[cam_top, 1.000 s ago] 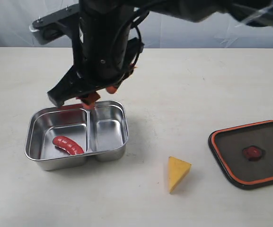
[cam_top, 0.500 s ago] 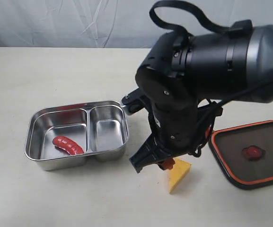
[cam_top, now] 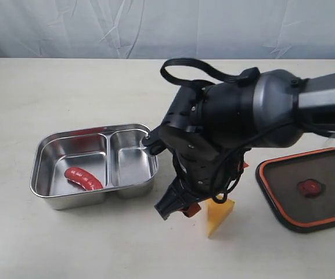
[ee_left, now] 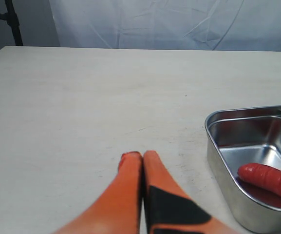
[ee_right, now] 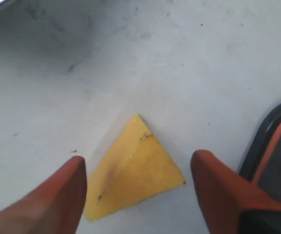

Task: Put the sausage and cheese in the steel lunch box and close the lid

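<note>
Right claw (ee_right: 139,162) spread wide, straddling the cheese (ee_right: 133,168) without pinching it, well off the bench's (cam_top: 51,87) far edge, between lunch box (cam_top: 45,148) and lid (cam_top: 330,192). Left claw (ee_left: 141,158) pressed together, empty.

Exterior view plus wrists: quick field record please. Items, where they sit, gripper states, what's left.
sausage: inside the steel lunch box, larger compartment
cheese: on the table, outside the box
lid: flat on the table, off the box
right gripper: open, one finger each side of the cheese, not closed on it
left gripper: shut, empty, above the table near the box
remaining: cheese into box, lid on
</note>
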You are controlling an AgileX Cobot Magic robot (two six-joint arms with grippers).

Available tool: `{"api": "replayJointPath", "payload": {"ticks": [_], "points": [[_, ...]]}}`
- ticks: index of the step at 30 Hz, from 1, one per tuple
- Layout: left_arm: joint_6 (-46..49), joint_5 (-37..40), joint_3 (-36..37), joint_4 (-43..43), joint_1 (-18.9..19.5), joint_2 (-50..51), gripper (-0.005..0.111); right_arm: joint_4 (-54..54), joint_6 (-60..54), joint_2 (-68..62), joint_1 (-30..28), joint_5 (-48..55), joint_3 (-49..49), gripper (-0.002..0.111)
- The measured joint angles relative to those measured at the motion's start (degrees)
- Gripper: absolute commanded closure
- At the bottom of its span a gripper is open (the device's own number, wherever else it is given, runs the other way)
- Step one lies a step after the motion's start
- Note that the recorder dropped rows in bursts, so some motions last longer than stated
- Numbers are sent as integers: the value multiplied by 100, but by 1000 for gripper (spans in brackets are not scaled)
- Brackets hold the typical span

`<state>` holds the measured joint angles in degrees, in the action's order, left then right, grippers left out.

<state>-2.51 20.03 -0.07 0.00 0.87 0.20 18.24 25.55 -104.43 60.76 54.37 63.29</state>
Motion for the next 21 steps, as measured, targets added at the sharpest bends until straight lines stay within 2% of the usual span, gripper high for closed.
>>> {"api": "replayJointPath", "payload": {"ticks": [13, 16, 21], "points": [[0, 0, 0, 0, 0, 0, 107, 233, 244, -692, -195, -54, -11, 40], [0, 0, 0, 0, 0, 0, 107, 181, 225, -716, -236, -90, -11, 56], [0, 0, 0, 0, 0, 0, 107, 14, 123, -716, -245, -217, -100, 101]]}}
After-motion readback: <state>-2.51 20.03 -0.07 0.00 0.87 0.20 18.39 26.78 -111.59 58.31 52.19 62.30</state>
